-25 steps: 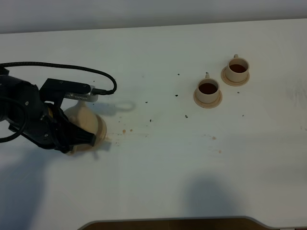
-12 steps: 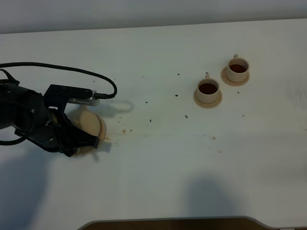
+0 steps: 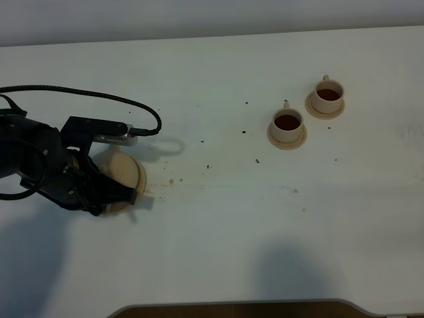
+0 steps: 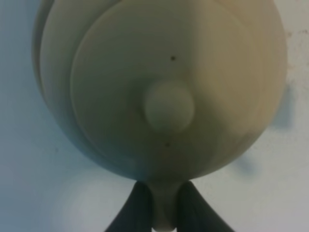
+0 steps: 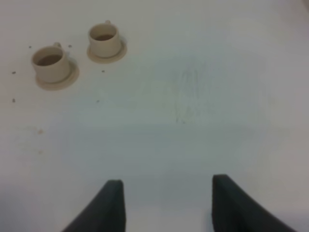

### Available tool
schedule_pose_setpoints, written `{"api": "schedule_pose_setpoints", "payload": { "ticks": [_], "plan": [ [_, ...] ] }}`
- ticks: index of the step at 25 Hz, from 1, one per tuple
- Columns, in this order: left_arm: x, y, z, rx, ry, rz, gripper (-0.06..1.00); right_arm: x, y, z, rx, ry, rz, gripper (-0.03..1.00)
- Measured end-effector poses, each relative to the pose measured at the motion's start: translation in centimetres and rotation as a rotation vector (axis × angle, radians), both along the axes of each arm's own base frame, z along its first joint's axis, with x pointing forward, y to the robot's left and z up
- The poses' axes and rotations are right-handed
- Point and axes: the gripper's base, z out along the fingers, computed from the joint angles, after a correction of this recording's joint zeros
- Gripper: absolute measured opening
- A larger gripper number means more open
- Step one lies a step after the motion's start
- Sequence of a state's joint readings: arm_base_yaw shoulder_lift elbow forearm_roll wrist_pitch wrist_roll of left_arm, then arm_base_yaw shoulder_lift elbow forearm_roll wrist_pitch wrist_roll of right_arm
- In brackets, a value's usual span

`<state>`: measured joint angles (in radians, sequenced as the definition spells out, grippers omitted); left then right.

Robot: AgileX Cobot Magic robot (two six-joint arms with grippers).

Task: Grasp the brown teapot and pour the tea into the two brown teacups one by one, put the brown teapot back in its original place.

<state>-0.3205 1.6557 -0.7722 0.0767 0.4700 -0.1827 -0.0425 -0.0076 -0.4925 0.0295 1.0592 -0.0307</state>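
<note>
The brown teapot [image 3: 124,173] sits low at the table's left, mostly covered by my left arm. From the left wrist view I look straight down on the teapot [image 4: 169,87] with its knobbed lid. Its loop handle [image 4: 164,205] is pinched between the dark fingers of my left gripper [image 4: 164,215], which is shut on it. The left gripper [image 3: 112,194] is at the pot's near side. A tan rim [image 4: 39,58] shows past the pot's edge, likely its saucer. The two brown teacups [image 3: 287,124] [image 3: 328,96] stand on saucers at the right, both holding dark tea. My right gripper [image 5: 166,205] hangs open over bare table, with the teacups [image 5: 48,63] [image 5: 104,38] far ahead.
Small dark specks [image 3: 207,165] and brownish drips [image 3: 173,180] are scattered on the white table between pot and cups. A black cable [image 3: 99,96] loops behind the left arm. The table's front edge [image 3: 232,306] is near the bottom.
The left arm and the teapot sank slightly and shifted a little rightward, then held still. The cups have not moved.
</note>
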Motion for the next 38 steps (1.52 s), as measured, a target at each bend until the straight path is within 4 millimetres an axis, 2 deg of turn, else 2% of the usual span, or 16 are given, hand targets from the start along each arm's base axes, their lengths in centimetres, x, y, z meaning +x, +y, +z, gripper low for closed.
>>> {"api": "schedule_pose_setpoints", "payload": {
  "ticks": [3, 11, 13, 15, 19, 23, 25, 27, 30, 34, 38],
  "plan": [
    [0.0, 0.0, 0.0, 0.000, 0.001, 0.001, 0.16, 0.0, 0.0, 0.0, 0.000, 0.000, 0.000, 0.44],
    [-0.1, 0.1, 0.2, 0.011, 0.030, 0.004, 0.45, 0.0, 0.0, 0.0, 0.000, 0.000, 0.000, 0.44],
    [-0.1, 0.1, 0.9, 0.015, 0.034, 0.005, 0.48, 0.0, 0.0, 0.0, 0.000, 0.000, 0.000, 0.44],
    [-0.5, 0.2, 2.5, 0.015, 0.027, 0.007, 0.49, 0.0, 0.0, 0.0, 0.000, 0.000, 0.000, 0.44],
    [-3.4, 1.2, 7.0, 0.026, 0.049, -0.007, 0.49, 0.0, 0.0, 0.0, 0.000, 0.000, 0.000, 0.44],
    [-7.8, 2.8, 11.3, 0.050, 0.065, -0.020, 0.50, 0.0, 0.0, 0.0, 0.000, 0.000, 0.000, 0.44],
    [-9.8, 3.6, 12.7, 0.053, 0.040, -0.028, 0.50, 0.0, 0.0, 0.0, 0.000, 0.000, 0.000, 0.44],
    [-11.7, 4.2, 13.0, 0.038, -0.009, -0.029, 0.50, 0.0, 0.0, 0.0, 0.000, 0.000, 0.000, 0.44],
    [-14.5, 5.1, 11.7, 0.018, -0.073, -0.034, 0.50, 0.0, 0.0, 0.0, 0.000, 0.000, 0.000, 0.44],
    [-16.9, 5.9, 10.0, -0.003, -0.138, -0.038, 0.50, 0.0, 0.0, 0.0, 0.000, 0.000, 0.000, 0.44],
    [-18.2, 6.3, 10.2, -0.021, -0.205, -0.044, 0.50, 0.0, 0.0, 0.0, 0.000, 0.000, 0.000, 0.44]
  ]
}}
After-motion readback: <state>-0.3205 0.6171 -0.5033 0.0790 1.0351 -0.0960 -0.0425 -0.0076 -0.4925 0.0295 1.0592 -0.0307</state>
